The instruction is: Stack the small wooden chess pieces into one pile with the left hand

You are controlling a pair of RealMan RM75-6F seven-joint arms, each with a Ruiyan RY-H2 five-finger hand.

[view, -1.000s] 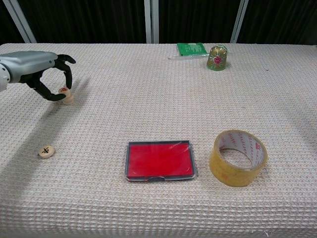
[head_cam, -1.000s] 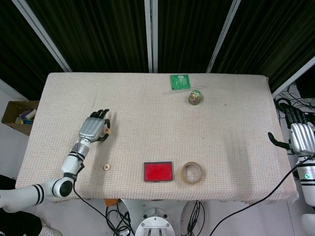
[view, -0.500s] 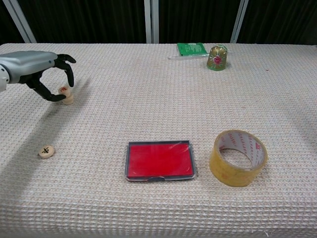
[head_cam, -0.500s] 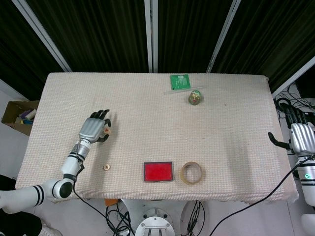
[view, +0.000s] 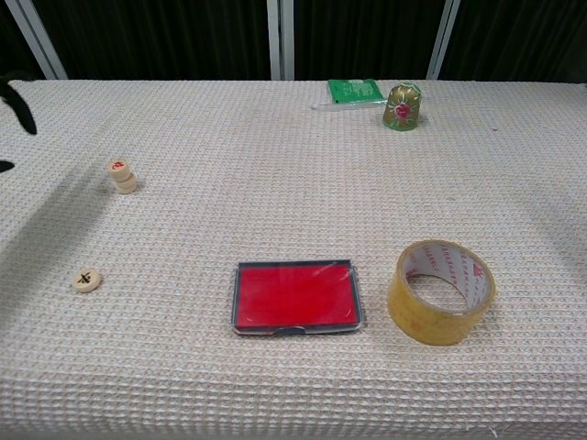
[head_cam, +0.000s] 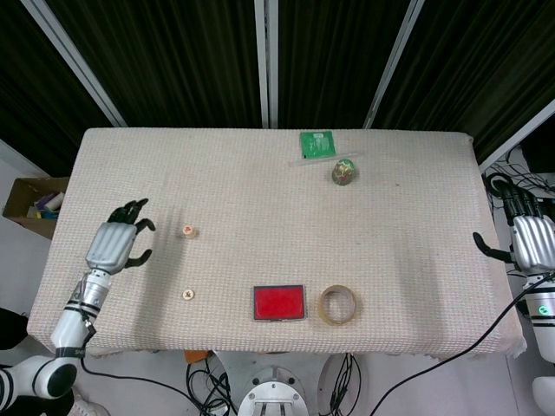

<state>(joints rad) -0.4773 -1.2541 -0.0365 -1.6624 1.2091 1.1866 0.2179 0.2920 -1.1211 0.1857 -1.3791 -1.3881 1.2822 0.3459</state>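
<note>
A short pile of small round wooden chess pieces [head_cam: 187, 230] [view: 123, 176] stands on the left part of the table, its top piece marked in red. Another wooden piece [head_cam: 186, 295] [view: 87, 280], marked in black, lies flat alone nearer the front edge. My left hand [head_cam: 117, 243] hangs at the table's left edge, well left of the pile, holding nothing with its fingers apart. In the chest view only its dark fingertips [view: 18, 108] show at the left border. My right hand [head_cam: 529, 238] stays off the table's right side, empty, fingers apart.
A red flat case [head_cam: 278, 302] [view: 295, 297] and a roll of yellow tape [head_cam: 337, 305] [view: 442, 291] lie near the front edge. A green packet [head_cam: 316, 144] [view: 355, 90] and a small gold foil-wrapped object [head_cam: 344, 172] [view: 402, 106] sit at the back. A cardboard box [head_cam: 33, 204] stands left of the table.
My left hand has let go of the pile and drawn back left to the table's edge, nearly out of the chest view. The pile stays standing. The right hand has not moved.
</note>
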